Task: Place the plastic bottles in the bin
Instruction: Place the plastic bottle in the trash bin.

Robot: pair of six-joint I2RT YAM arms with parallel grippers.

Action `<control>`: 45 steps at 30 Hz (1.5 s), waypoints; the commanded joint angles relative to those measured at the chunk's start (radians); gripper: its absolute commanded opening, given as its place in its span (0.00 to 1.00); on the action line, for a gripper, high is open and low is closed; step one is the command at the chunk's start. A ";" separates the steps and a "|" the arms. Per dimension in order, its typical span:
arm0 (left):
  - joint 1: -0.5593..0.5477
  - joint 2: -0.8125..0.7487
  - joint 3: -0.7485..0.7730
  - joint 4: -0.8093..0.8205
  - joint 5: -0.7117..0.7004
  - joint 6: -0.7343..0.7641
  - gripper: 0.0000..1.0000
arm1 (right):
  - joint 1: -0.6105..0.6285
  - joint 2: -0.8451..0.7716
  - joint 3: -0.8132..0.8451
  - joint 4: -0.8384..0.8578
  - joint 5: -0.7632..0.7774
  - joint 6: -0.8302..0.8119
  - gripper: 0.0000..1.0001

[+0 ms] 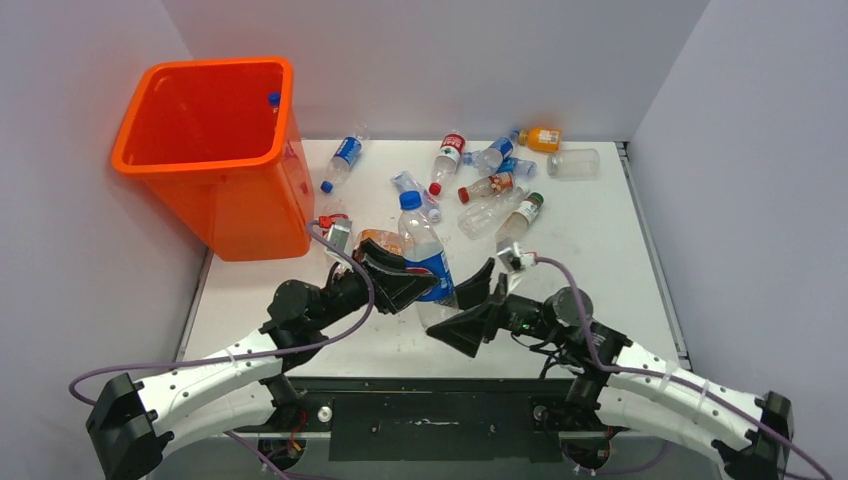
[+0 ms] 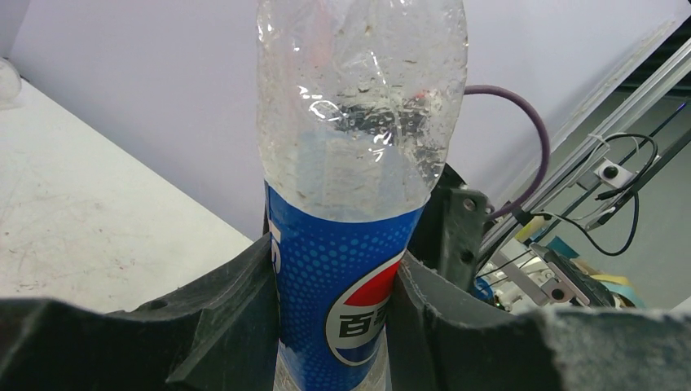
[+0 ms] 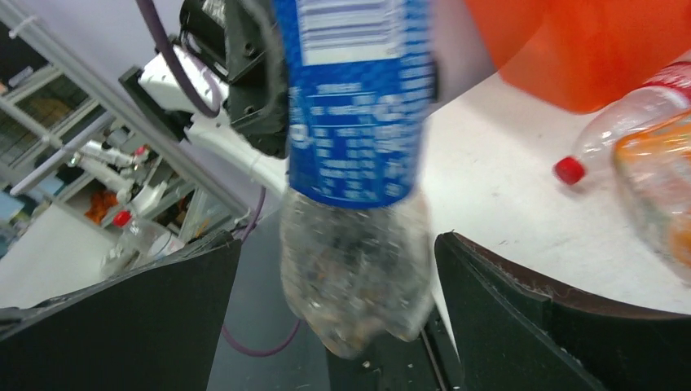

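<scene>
Built alike: left arm (image 1: 210, 380) and right arm (image 1: 660, 385) in white shells dotted with small dark screws, black at joints and bases. Trailed by a purple cable (image 1: 340, 255) over each wrist, cinched with white ties. Tipped with matte-black wedge fingers (image 2: 220, 326), rough-edged, on left gripper (image 1: 415, 282) and right gripper (image 1: 463, 306)

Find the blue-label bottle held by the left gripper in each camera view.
Top external: blue-label bottle at centre, in the left gripper.
Left wrist: bottle fills the middle, clamped between the fingers.
Right wrist: bottle top centre, base inside the open right gripper.
Shared landmark: white table, seen in all three.
</scene>
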 commanded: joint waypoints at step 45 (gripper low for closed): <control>-0.010 -0.001 0.432 -0.553 -0.170 0.342 0.69 | 0.539 0.151 0.128 -0.269 0.824 -0.433 0.11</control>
